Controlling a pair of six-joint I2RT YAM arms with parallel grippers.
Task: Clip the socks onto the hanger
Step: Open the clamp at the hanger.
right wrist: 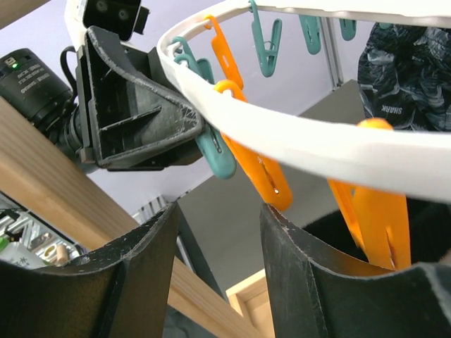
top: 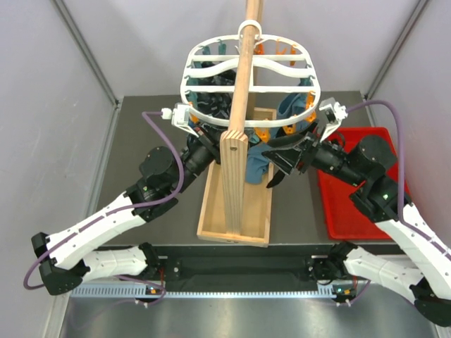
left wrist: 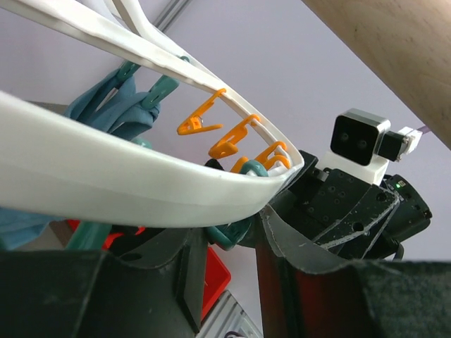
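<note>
Pale walls [top: 49, 84], dark grey table [top: 296, 211]

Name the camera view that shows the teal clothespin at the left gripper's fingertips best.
Right wrist: it sees the teal clothespin side-on, pinched at the tip of the left gripper under the hanger rim. Left wrist shows only part of it between its fingers; the top view hides it.

A round light wooden pole [top: 242, 77] runs level toward the back from the top of an upright wooden board [top: 234, 176], which is fixed in a shallow wooden tray-like base [top: 211, 215] on the dark grey table [top: 296, 218]. 1 red plastic tray [top: 349, 204] lies on the table, to the right of the base. Blue-teal cloths [top: 258, 163] hang near the pole. A dark navy patterned fabric [right wrist: 405, 63] hangs at the far side. Grey walls [top: 49, 91] close the table on 3 sides.
</note>
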